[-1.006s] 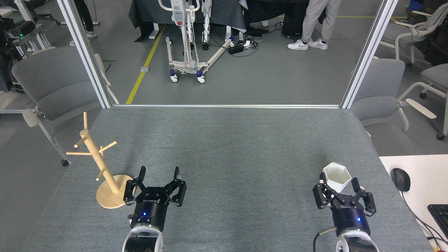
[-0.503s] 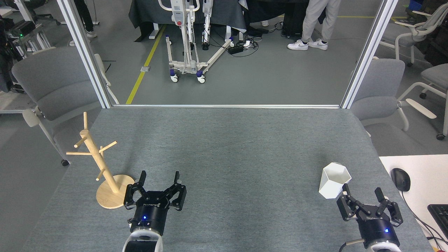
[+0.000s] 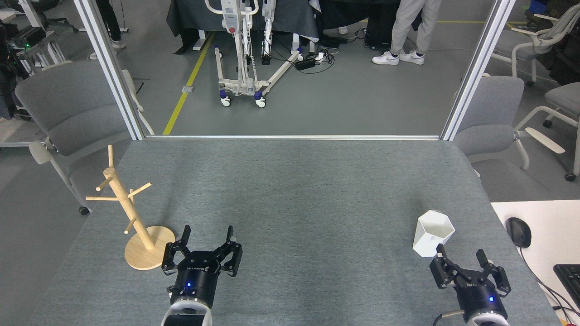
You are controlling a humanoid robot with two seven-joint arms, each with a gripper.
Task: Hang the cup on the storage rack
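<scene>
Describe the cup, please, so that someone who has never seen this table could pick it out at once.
Start at the grey table and go to its near right corner, just ahead of the right gripper, whose jaws stand open. The cup stands there: small, plain white, six-sided, narrowing toward its base, the only white thing on the grey surface.

Plain white cup [image 3: 432, 233], unpatterned, its faceted sides shading to pale grey. Storage rack [image 3: 131, 213] in light, unpainted wood, with faint grain on the base. Table [image 3: 299, 190] covered in mottled grey-green felt. Left gripper [image 3: 206, 237] and right gripper [image 3: 461, 255] both matte black, each wrist bearing a small blue light and white lettering. Floor beyond in flat grey, crossed by a yellow line [image 3: 188, 81]. Chairs [image 3: 68, 113] upholstered in grey.
</scene>
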